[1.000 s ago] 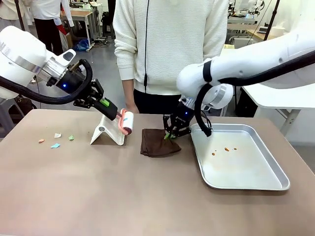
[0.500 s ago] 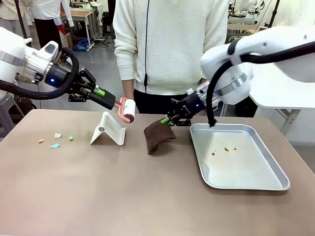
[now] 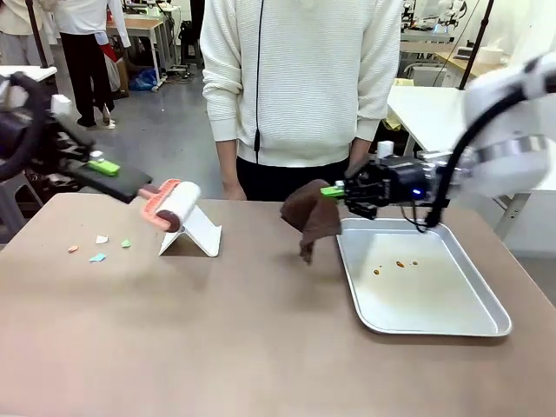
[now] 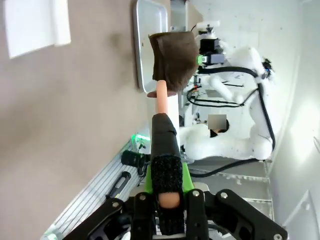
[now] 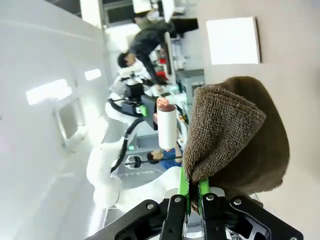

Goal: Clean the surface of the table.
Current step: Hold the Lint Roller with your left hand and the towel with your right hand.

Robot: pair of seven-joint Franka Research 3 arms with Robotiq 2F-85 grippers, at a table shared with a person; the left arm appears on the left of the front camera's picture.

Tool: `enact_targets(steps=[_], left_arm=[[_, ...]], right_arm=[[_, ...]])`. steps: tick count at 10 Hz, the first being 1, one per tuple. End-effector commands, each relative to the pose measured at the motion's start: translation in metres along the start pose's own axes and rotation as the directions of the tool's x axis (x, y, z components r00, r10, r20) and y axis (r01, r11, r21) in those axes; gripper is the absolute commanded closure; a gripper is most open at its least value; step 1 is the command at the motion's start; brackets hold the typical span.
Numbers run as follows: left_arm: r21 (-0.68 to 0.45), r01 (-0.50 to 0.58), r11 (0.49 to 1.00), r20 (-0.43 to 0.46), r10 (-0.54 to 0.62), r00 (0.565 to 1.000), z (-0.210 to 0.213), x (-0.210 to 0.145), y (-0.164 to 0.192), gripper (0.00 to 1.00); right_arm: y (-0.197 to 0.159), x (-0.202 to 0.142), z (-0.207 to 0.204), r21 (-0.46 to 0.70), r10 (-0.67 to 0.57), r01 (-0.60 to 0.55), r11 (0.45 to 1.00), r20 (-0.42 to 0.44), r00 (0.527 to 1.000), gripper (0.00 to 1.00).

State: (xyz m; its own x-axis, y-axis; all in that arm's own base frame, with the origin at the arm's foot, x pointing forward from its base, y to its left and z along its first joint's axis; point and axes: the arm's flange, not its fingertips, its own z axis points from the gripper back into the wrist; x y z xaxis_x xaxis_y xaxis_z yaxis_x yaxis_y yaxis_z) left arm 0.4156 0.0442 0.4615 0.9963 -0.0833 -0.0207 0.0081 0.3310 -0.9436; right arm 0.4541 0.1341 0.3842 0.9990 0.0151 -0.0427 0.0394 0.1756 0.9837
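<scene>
The brown-taupe table [image 3: 217,339] spans the front view. My left gripper [image 3: 102,167] is at the far left, above the table edge, shut on the dark handle of a lint roller [image 3: 176,206], whose white roll hangs just over a white stand [image 3: 193,234]. In the left wrist view the gripper [image 4: 167,200] clamps that handle [image 4: 164,145]. My right gripper [image 3: 335,191] is shut on a corner of a brown cloth [image 3: 309,217], which dangles clear of the table beside the tray. The right wrist view shows the gripper [image 5: 192,192] pinching the cloth [image 5: 235,140].
A silver tray [image 3: 460,326] with a few orange crumbs [image 3: 399,263] lies at the right. Small paper scraps [image 3: 98,248] are scattered on the table's left. A person in a white sweater [image 3: 300,78] stands at the far edge, hands down.
My right gripper lifted the cloth off the table and drew back to the right. My left arm pulled back to the left, carrying the roller to just above the stand.
</scene>
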Motion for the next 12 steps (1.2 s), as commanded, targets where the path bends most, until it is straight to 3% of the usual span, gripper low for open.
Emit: enact_targets(steps=[1, 2, 3, 5, 6, 7, 10, 12], left_arm=[[-0.066, 0.038, 0.997, 0.087, -0.032, 0.996, 0.036, -0.039, 0.024, 1.0], [-0.121, 0.052, 0.991, 0.129, -0.036, 0.991, 0.064, -0.058, 0.042, 1.0], [-0.142, 0.124, 0.982, 0.039, -0.12, 0.992, 0.087, -0.075, 0.058, 1.0], [-0.172, 0.114, 0.978, 0.15, -0.088, 0.985, 0.127, -0.1, 0.095, 1.0], [-0.227, 0.15, 0.962, 0.124, -0.124, 0.984, 0.137, -0.105, 0.112, 1.0], [-0.291, 0.089, 0.953, 0.163, -0.042, 0.986, 0.16, -0.109, 0.139, 1.0], [-0.374, 0.146, 0.916, 0.317, -0.022, 0.948, 0.198, -0.121, 0.194, 1.0], [-0.387, 0.14, 0.912, 0.384, 0.021, 0.923, 0.202, -0.123, 0.207, 1.0]], right_arm=[[-0.012, -0.036, 0.067, 0.088, 0.009, -0.021, 0.996, 0.129, 0.992, 1.0], [-0.014, -0.047, 0.119, 0.148, 0.005, -0.025, 0.989, 0.133, 0.991, 1.0], [-0.016, -0.055, 0.158, 0.151, -0.016, -0.012, 0.989, 0.183, 0.983, 1.0], [-0.022, -0.067, 0.222, 0.193, -0.081, 0.037, 0.981, 0.223, 0.972, 1.0], [-0.029, -0.075, 0.255, 0.234, -0.107, 0.047, 0.971, 0.252, 0.962, 1.0], [-0.037, -0.088, 0.289, 0.239, -0.127, 0.054, 0.969, 0.3, 0.946, 1.0], [-0.068, -0.116, 0.353, 0.294, -0.111, -0.001, 0.956, 0.364, 0.925, 1.0], [-0.091, -0.123, 0.361, 0.338, -0.105, -0.05, 0.94, 0.426, 0.899, 1.0]])
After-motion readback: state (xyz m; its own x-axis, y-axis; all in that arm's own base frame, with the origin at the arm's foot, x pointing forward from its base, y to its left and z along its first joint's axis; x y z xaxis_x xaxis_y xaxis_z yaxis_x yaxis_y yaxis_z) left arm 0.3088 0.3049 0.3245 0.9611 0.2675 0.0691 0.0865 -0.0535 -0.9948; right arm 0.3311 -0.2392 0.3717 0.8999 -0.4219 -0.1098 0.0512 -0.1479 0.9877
